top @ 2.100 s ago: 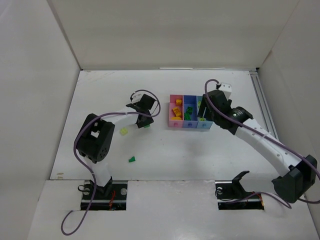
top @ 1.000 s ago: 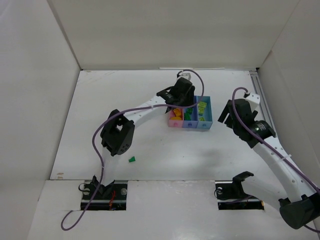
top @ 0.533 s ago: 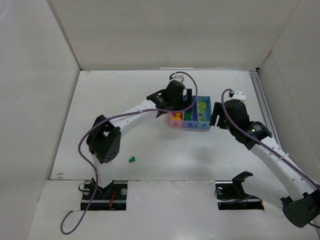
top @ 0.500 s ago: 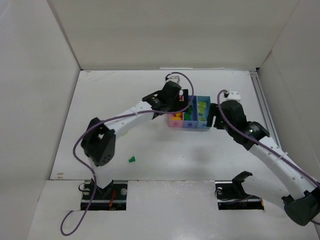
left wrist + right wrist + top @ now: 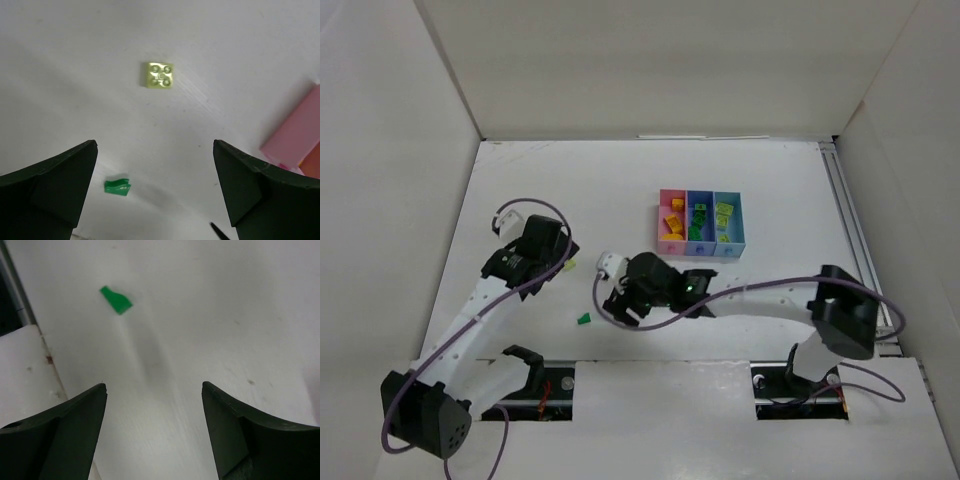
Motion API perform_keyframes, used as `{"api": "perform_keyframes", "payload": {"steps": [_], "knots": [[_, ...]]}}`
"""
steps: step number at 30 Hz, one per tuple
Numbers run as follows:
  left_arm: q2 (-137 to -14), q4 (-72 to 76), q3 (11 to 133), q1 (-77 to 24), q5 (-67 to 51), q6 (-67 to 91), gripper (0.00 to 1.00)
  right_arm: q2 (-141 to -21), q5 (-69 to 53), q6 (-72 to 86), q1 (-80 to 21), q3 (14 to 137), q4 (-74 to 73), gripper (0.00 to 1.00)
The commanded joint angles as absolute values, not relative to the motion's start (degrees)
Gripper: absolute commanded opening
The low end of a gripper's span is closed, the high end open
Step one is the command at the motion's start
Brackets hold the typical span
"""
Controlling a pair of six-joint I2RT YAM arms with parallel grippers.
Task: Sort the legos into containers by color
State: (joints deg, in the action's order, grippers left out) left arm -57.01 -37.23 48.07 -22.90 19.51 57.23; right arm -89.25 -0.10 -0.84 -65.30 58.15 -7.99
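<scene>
The containers (image 5: 700, 247) stand in a row at centre-right: pink, medium blue and light blue, with orange, green and lime legos inside. A pale lime lego (image 5: 160, 75) lies flat on the table ahead of my left gripper (image 5: 154, 145), which is open and empty. My left gripper (image 5: 552, 258) hovers left of centre. A dark green lego (image 5: 584, 319) lies near the table's front edge and also shows in both wrist views (image 5: 118, 186) (image 5: 116, 300). My right gripper (image 5: 154, 385) is open and empty, just right of that green lego (image 5: 618, 303).
The pink container's corner (image 5: 295, 135) shows at the right of the left wrist view. White walls enclose the table on three sides. The right arm stretches low across the front of the table. The raised front ledge (image 5: 25, 380) lies close to the right gripper.
My left arm pulled back from the containers to the left part of the table and its jaws opened. My right arm swung from beside the containers across to the front centre.
</scene>
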Motion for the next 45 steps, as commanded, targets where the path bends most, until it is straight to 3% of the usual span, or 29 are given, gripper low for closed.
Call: {"api": "perform_keyframes", "payload": {"steps": [1,8,12,21,24,28,32,38,45], "knots": [[-52.1,-45.7,46.8,-18.9,21.9,64.7,1.00,-97.3,-5.7,-10.7,-69.9,64.6,2.5,0.82],[-50.0,-48.0,48.5,-15.6,22.6,62.9,1.00,-106.8,-6.2,-14.1,-71.2,69.1,9.8,0.80],[-50.0,-49.2,49.0,-15.6,22.6,62.9,1.00,-111.0,-6.2,-15.5,-71.2,71.7,10.4,0.73],[-50.0,-49.2,50.1,-15.6,23.1,61.8,1.00,-114.9,-5.6,-17.1,-71.2,71.7,10.4,0.70],[-50.0,-49.2,50.1,-15.6,23.1,61.3,1.00,-116.2,-4.8,-17.1,-71.2,71.7,10.4,0.65],[-50.0,-49.2,50.1,-15.6,23.1,61.3,1.00,-117.6,-5.5,-16.6,-71.2,71.7,11.1,0.43],[-50.0,-48.7,49.6,-15.6,23.1,61.3,1.00,-118.1,-4.4,-15.3,-71.2,70.0,12.2,0.30],[-50.0,-46.5,48.4,-15.6,21.2,60.2,1.00,-106.8,2.9,-11.3,-71.2,65.4,14.9,0.16],[-53.0,-39.8,46.7,-15.6,18.5,57.7,1.00,-91.8,12.1,-4.0,-66.4,59.4,11.2,0.14]]}}
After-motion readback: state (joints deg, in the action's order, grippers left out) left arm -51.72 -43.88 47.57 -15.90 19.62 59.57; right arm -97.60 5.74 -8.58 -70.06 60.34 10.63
